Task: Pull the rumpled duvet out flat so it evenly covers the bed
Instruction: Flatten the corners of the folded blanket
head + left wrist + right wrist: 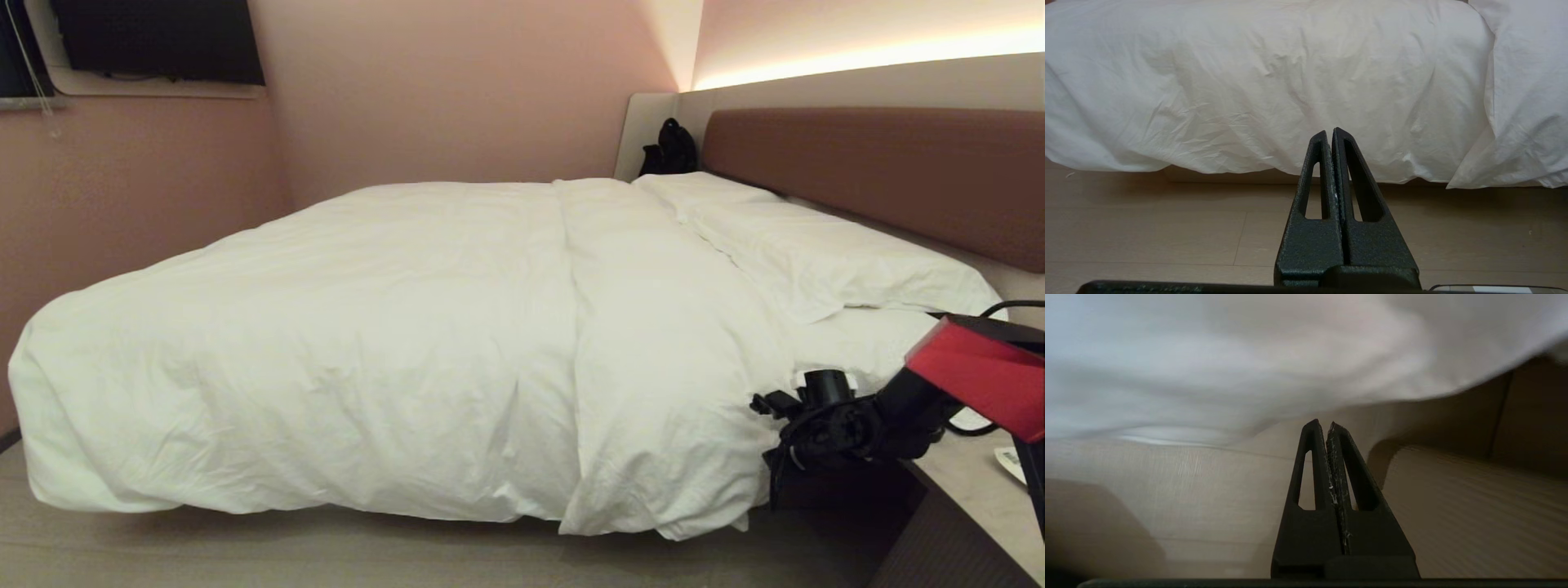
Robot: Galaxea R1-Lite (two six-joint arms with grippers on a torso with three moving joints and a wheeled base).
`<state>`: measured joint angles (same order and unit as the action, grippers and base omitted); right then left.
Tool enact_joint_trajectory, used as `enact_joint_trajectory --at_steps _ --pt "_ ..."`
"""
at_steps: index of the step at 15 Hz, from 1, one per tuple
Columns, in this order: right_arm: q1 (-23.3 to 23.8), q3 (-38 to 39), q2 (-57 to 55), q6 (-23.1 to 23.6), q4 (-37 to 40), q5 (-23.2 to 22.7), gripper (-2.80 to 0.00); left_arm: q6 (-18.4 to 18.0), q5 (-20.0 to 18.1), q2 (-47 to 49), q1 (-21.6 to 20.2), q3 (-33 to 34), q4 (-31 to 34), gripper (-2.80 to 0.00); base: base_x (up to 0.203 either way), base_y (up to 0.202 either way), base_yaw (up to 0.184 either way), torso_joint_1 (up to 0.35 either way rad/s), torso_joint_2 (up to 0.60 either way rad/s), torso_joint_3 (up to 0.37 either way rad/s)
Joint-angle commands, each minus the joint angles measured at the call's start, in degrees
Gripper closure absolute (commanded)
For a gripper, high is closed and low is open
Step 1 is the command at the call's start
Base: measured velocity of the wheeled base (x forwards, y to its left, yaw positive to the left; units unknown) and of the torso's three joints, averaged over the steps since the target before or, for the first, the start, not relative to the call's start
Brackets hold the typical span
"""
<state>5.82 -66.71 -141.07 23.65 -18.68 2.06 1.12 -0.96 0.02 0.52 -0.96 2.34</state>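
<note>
Head view: duvet [392,343] spread over most of bed [865,347], hanging low at near side, thick fold ridge running 12-to-6 near centre; two pillows [816,253] at 2 o'clock by headboard [882,171]; right end effector [767,406] at 4 o'clock, just beside duvet's near corner by the nightstand [963,490], grip not readable here; left arm not visible.

Left wrist view: left end effector [1330,132] pressed fully closed, nothing in it, low above floor [1167,228], apart from duvet's [1257,81] hanging edge; shows hem nearly reaching floor, overlap fold at 3 o'clock — not seen so plainly from head.

Right wrist view: right end effector [1323,424] closed tight, empty; blurred duvet [1229,355] at 12 o'clock, not clamped; floor below.

Risks: closed tips could only nudge fabric, no pull; w/o a real grip, ridge stays, cover uneven; hard tug at corner could drag duvet off far side.
</note>
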Motion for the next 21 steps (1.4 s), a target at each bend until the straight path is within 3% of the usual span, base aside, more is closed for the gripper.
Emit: enact_joint_trajectory --at_steps 1,4,12,17,21 --pt "-2.0 2.3 1.4 0.7 -10.8 0.0 0.00 0.0 0.0 0.1 0.0 0.0 0.0 0.00 0.000 0.000 0.000 0.000 0.00 0.000" --pt "-4.3 2.2 2.2 -0.2 -10.8 -0.3 0.00 0.0 0.0 0.1 0.0 0.0 0.0 0.00 0.000 0.000 0.000 0.000 0.00 0.000" --pt "-12.1 2.1 5.0 -8.1 -9.4 -0.3 0.00 0.0 0.0 0.0 0.0 0.0 0.0 0.00 0.000 0.000 0.000 0.000 0.00 0.000" --pt "-15.2 2.1 10.5 -16.1 -4.5 -0.3 0.00 0.0 0.0 0.1 0.0 0.0 0.0 0.00 0.000 0.000 0.000 0.000 0.00 0.000" --pt "-17.3 2.9 22.9 -20.4 -1.2 -0.3 0.00 0.0 0.0 0.0 0.0 0.0 0.0 0.00 0.000 0.000 0.000 0.000 0.00 0.000"
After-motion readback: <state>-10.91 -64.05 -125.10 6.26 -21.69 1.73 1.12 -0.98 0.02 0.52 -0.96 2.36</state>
